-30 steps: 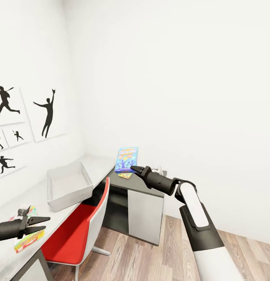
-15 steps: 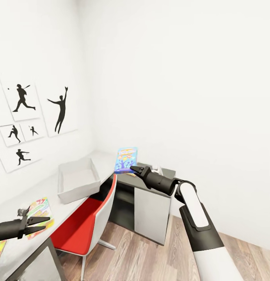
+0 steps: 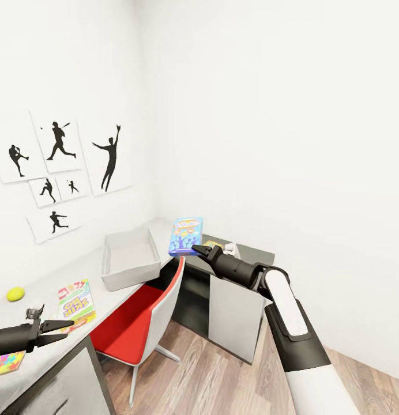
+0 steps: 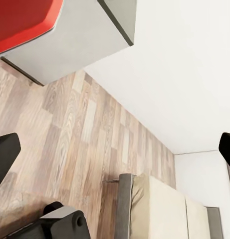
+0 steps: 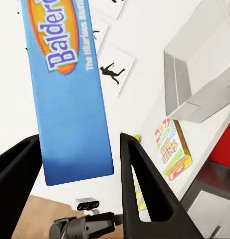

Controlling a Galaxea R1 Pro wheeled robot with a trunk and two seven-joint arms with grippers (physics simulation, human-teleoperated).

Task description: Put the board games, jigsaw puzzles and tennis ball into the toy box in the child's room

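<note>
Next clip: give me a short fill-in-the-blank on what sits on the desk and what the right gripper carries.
1. The right gripper is shut on a flat ____ board game box.
2. The open grey toy box on the white desk holds ____.
3. The chair tucked under the desk has a ____ seat.
4. The small round yellow-green tennis ball rests on the ____.

Missing words: blue; nothing; red; desk

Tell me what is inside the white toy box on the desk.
The toy box looks empty: only its bare white floor and inner walls show. Its near wall hides the front strip of the floor.
</note>
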